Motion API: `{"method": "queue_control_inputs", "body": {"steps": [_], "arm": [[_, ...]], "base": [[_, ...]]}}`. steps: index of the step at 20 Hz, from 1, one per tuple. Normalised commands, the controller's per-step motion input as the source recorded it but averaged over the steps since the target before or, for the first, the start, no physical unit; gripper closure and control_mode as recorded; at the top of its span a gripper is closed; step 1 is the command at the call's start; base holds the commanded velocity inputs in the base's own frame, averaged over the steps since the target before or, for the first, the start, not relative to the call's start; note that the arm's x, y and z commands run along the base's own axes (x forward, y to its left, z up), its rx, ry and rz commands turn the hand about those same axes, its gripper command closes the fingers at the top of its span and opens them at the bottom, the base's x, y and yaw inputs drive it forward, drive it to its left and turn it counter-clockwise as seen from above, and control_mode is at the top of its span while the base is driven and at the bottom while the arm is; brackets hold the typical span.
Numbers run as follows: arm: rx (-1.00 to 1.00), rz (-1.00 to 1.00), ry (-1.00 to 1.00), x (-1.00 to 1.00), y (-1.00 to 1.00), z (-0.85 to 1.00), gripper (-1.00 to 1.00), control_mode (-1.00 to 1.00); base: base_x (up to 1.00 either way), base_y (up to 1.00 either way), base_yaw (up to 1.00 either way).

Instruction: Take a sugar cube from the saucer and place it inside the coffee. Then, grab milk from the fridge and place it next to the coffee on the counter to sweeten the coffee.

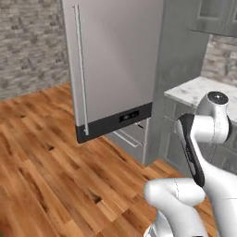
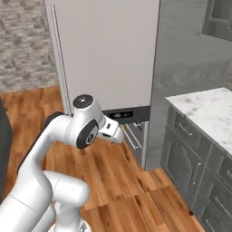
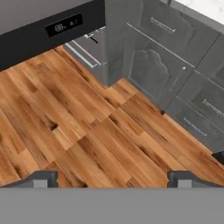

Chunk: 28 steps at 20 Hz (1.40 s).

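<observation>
The fridge (image 1: 115,60) stands ahead with its door swung partly out (long bar handle (image 1: 81,69) on the left edge, dark band along the bottom), and the counter (image 2: 206,108) sits to its right over grey cabinets (image 3: 175,65). The gripper (image 3: 113,178) hangs over the wood floor (image 3: 87,140), fingers (image 3: 41,178) spread wide and holding nothing.

1. Wooden plank floor (image 1: 41,152), warm brown, running under everything before me.
2. Stone-brick wall (image 1: 28,41), grey, at rear left.
3. Upper wall cabinet (image 1: 217,16), grey, panelled, at top right.
4. Tall grey side panel (image 2: 186,50), upright.
</observation>
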Motion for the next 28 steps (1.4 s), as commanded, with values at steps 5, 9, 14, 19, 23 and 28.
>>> {"method": "queue_control_inputs", "body": {"steps": [5, 9, 14, 19, 23, 28], "arm": [[0.0, 0.0, 0.0, 0.0, 0.0, 0.0, -1.0, 1.0], [0.0, 0.0, 0.0, 0.0, 0.0, 0.0, -1.0, 1.0], [0.0, 0.0, 0.0, 0.0, 0.0, 0.0, -1.0, 1.0], [0.0, 0.0, 0.0, 0.0, 0.0, 0.0, -1.0, 1.0], [0.0, 0.0, 0.0, 0.0, 0.0, 0.0, -1.0, 1.0], [0.0, 0.0, 0.0, 0.0, 0.0, 0.0, -1.0, 1.0]], "base": [[-0.19, 1.0, 0.33], [0.06, 0.97, 0.31], [0.41, 0.48, 0.38], [0.43, 0.05, 0.56], [0.38, -0.27, 0.49], [0.37, -0.02, 0.24]]}}
